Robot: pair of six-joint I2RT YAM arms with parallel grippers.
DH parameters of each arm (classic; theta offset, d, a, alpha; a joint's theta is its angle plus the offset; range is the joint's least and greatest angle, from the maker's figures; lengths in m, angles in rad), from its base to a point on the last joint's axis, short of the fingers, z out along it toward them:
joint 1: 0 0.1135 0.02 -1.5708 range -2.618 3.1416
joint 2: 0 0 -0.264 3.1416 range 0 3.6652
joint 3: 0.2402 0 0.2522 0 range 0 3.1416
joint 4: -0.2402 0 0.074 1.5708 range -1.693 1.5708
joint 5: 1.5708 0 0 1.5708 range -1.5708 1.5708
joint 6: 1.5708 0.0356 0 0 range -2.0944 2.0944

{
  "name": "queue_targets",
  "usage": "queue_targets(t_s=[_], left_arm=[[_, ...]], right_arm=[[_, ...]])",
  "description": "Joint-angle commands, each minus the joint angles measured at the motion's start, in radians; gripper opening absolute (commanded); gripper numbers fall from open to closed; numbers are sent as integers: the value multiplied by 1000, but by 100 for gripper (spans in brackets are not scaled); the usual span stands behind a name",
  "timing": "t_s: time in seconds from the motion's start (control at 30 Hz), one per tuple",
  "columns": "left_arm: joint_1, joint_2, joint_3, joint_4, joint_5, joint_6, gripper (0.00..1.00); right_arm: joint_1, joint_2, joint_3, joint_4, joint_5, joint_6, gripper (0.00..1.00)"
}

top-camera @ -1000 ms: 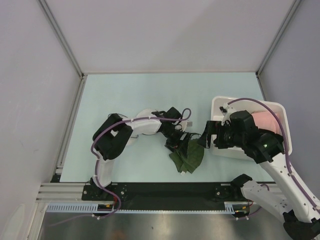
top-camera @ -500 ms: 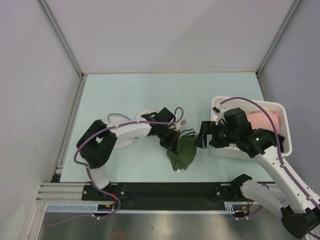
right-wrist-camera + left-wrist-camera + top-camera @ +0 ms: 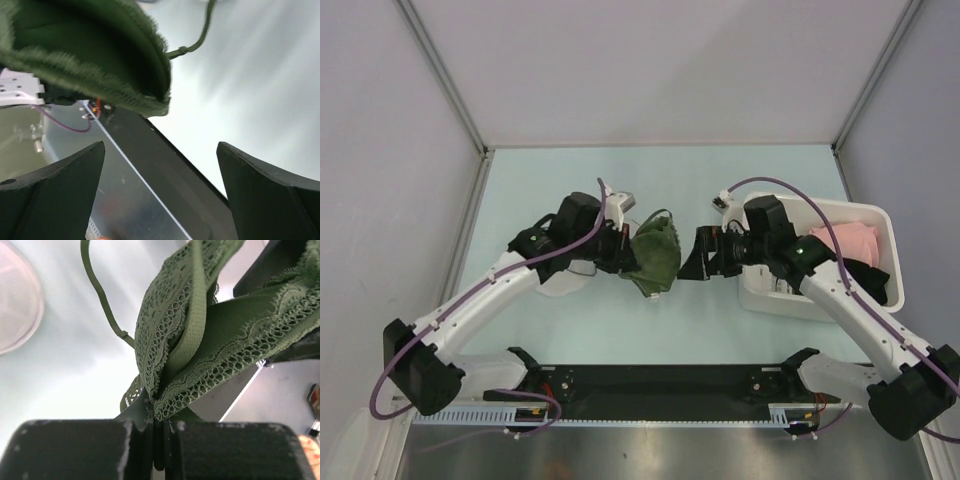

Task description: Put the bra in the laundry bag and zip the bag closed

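Seen from above: a pale blue-green table [image 3: 570, 190], with two white robot arms reaching in from its near edge. The left gripper [image 3: 626, 256] is clamped on the dark olive-green bra [image 3: 658, 255], which is held up above the middle of the table. The right gripper [image 3: 688, 254], jaws spread wide, faces the bra from just to its right. Part of the round white laundry bag [image 3: 566, 284] shows beneath the left arm. On the right sits a white bin [image 3: 765, 295] holding a pink garment [image 3: 850, 240] and a black garment [image 3: 876, 282].
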State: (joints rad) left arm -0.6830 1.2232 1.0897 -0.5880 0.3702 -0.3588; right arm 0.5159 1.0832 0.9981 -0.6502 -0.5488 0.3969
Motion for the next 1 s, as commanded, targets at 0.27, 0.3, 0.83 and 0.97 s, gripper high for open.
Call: queue_targets(t_s=[0.27,0.3,0.83,0.97], left_arm=[[111,-109,76,-125,87,-150,0],[134,-114,96,-122,70,-170,0],[174,-134,188,42,-172,-434,0],[180,-157,139,148,-156,-485,0]], right_arm=[[122,155,15,386,-198,115,100],[124,156,5,415,-192,135,100],[154,282,63,667,-158,422,100],[151,310,51,869,-137,558,100]])
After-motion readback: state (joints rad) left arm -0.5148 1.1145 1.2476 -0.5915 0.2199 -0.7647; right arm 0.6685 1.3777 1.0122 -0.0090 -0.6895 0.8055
